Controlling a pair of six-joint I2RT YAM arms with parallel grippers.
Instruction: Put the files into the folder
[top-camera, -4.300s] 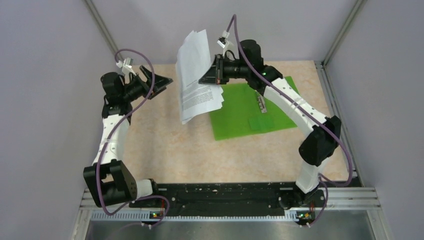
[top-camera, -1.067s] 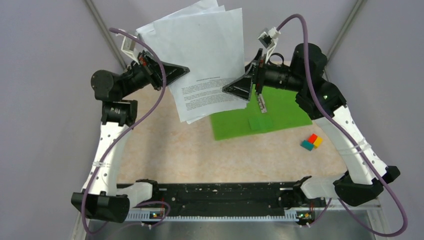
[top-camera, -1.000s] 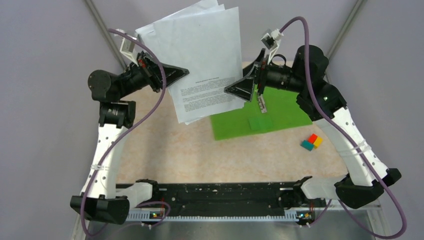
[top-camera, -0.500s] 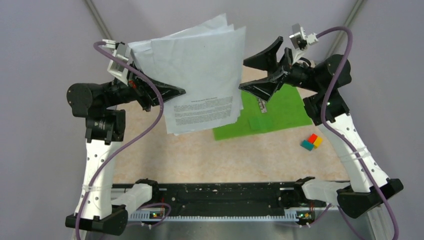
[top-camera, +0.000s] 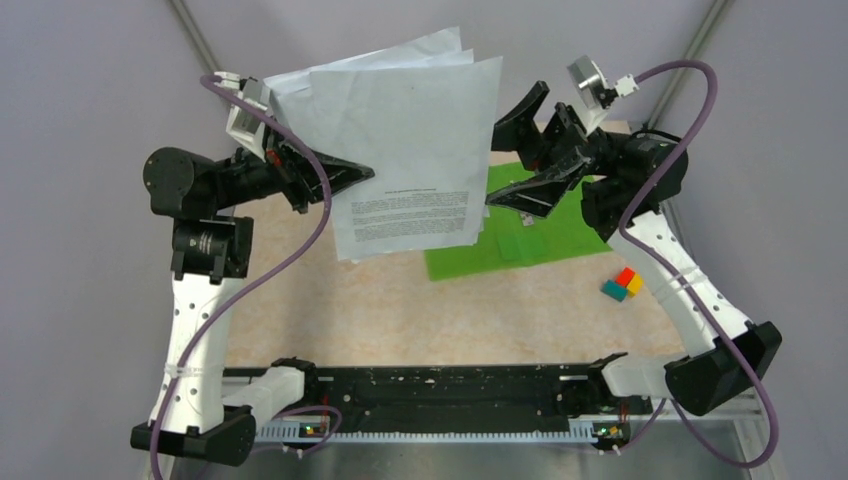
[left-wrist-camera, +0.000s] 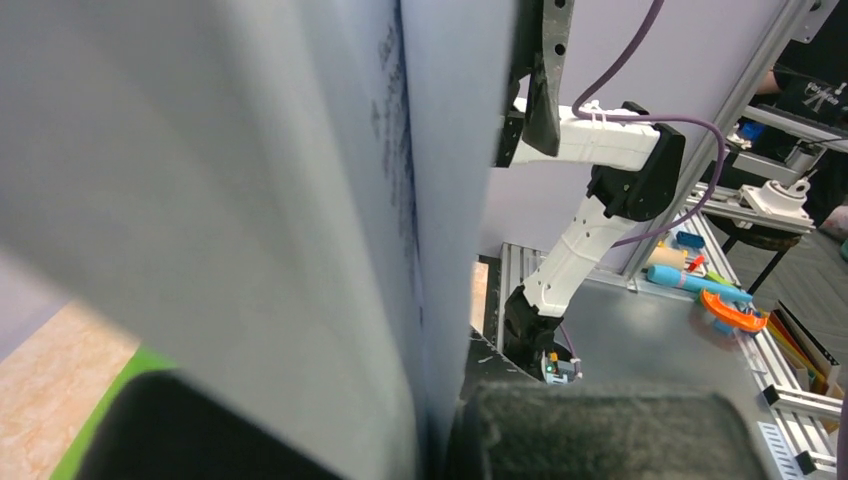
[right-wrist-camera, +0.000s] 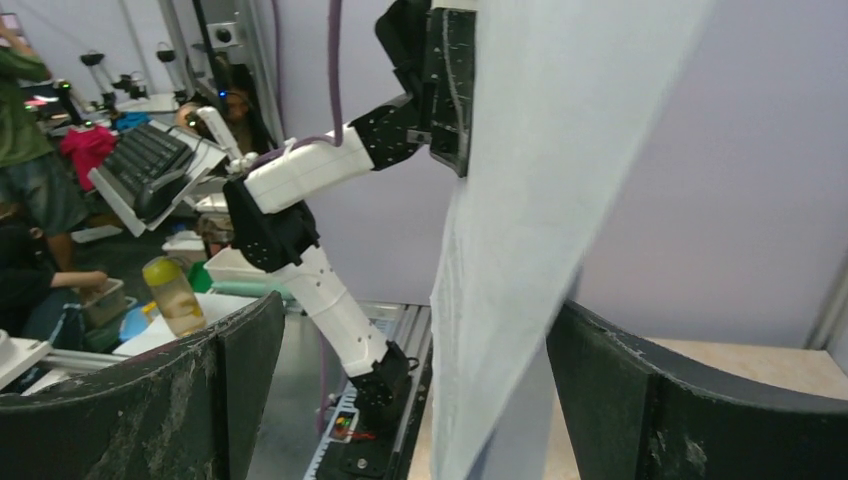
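Note:
The files, a sheaf of white sheets with printed text, hang upright in the air, pinched at their left edge by my left gripper, which is shut on them. In the left wrist view the files fill the left side, clamped between the pads. My right gripper stands wide open at the sheets' right edge. In its own view the files hang loose between the fingers, touching neither. The green folder lies flat on the table under the right gripper, partly hidden by the sheets.
A small cluster of red, yellow and teal blocks sits on the table right of the folder. Grey walls and aluminium posts close in the back and sides. The black base rail runs along the near edge.
The files have passed from my right gripper to my left. In the last second the right gripper turned, spread its jaws and drew back rightward; the left arm shifted the sheets slightly left.

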